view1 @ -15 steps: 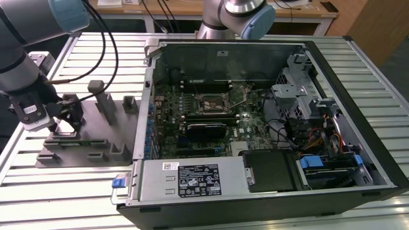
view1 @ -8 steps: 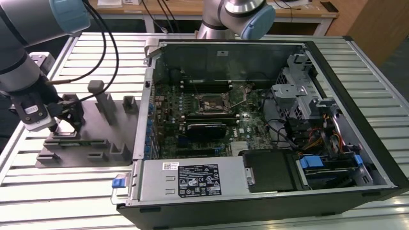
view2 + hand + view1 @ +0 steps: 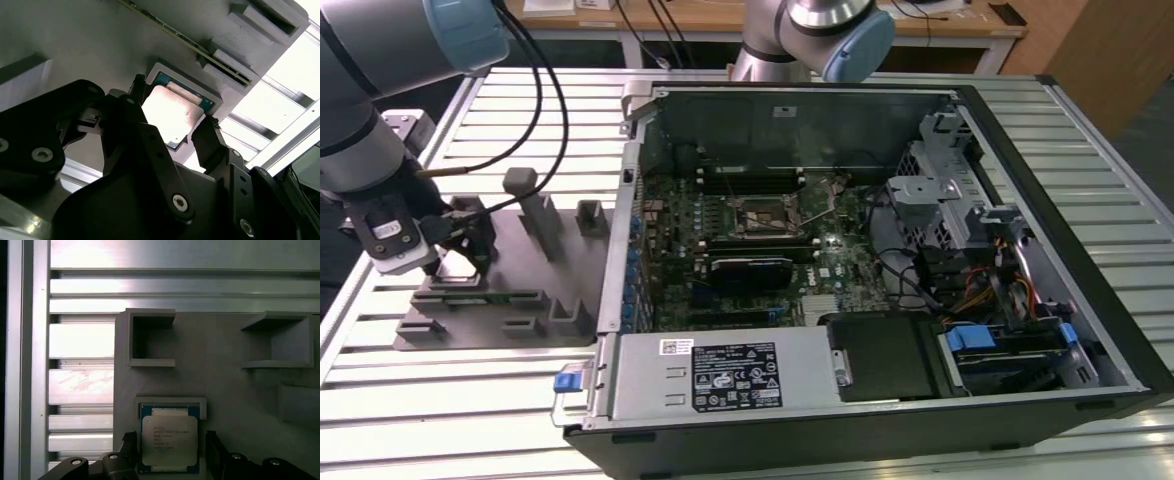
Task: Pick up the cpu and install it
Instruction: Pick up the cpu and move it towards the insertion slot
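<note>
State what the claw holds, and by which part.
Nothing is held: the open claw straddles the cpu, which lies in the gray holder, with gaps showing at its sides.

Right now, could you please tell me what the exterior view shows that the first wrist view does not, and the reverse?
Exterior view: the open computer case with its motherboard, lying to the exterior view's right of the grey fixture.
First wrist view: the cpu lying flat in a recess of that fixture, with the tool open astride it and a gap showing on each side.
Both: the tool low over the grey fixture, which sits on the slatted table.
</note>
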`<action>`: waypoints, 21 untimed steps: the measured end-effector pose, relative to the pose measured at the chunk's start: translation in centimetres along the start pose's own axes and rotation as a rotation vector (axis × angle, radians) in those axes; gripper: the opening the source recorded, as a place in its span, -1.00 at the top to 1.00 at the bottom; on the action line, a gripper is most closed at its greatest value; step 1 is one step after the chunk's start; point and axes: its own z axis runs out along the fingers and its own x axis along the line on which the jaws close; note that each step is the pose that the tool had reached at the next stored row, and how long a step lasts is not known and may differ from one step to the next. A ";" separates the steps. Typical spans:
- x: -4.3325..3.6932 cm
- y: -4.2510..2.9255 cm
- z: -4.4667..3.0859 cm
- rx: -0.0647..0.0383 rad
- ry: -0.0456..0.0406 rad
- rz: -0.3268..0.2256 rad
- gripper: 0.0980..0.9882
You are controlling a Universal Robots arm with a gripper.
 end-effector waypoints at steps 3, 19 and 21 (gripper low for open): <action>-0.01 0.00 -0.06 0.000 -0.0005 0.000 -0.23; 0.15 0.02 -0.10 -0.007 0.0003 0.003 -0.23; 0.15 0.07 -0.04 -0.007 -0.0001 0.003 -0.23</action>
